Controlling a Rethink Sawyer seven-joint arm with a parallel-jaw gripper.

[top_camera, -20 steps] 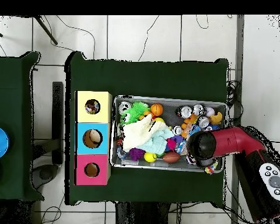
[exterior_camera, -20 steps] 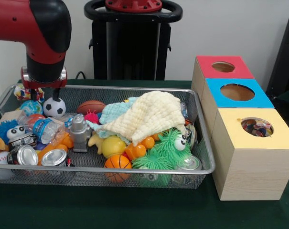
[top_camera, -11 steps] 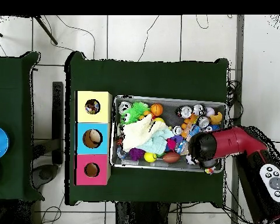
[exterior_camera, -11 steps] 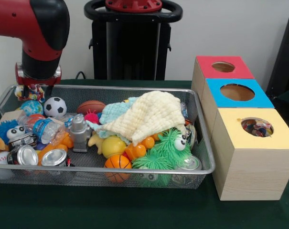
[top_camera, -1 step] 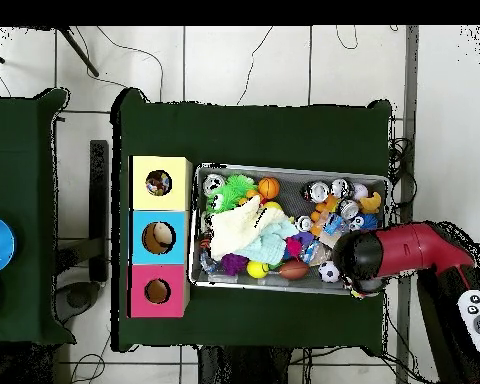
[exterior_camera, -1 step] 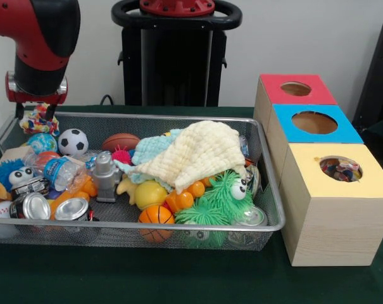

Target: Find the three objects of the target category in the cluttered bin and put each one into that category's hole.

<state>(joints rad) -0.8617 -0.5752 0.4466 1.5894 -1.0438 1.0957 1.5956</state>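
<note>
- Hovering over the far left corner of the wire mesh bin (exterior_camera, -1 step: 267, 223) in the front view, the gripper (exterior_camera, -1 step: 36, 114) sat directly above a multicoloured knotted toy (exterior_camera, -1 step: 38, 120) at the bin's rim.
- Gripper state: open. The arm's wrist hid the tips in the overhead view, but the toy was not held.
- Bin contents included a soccer ball (exterior_camera, -1 step: 72, 142), a small football (exterior_camera, -1 step: 120, 141), a basketball (exterior_camera, -1 step: 156, 217), a grey robot figure (exterior_camera, -1 step: 106, 176), cans (exterior_camera, -1 step: 71, 209), a green fuzzy toy (exterior_camera, -1 step: 219, 197) and a yellow knitted cloth (exterior_camera, -1 step: 200, 152) draped over the middle.
- Three boxes stood in a row beside the bin's right edge: red box (exterior_camera, -1 step: 294, 89), blue box (exterior_camera, -1 step: 314, 123), yellow box (exterior_camera, -1 step: 339, 170). The yellow box's hole showed items already inside.
- Judged step: picking or searching at the bin's corner; the target category could not be determined.
- Next move would call for a secure grasp, then a carry across the full bin to the matching hole.
</note>
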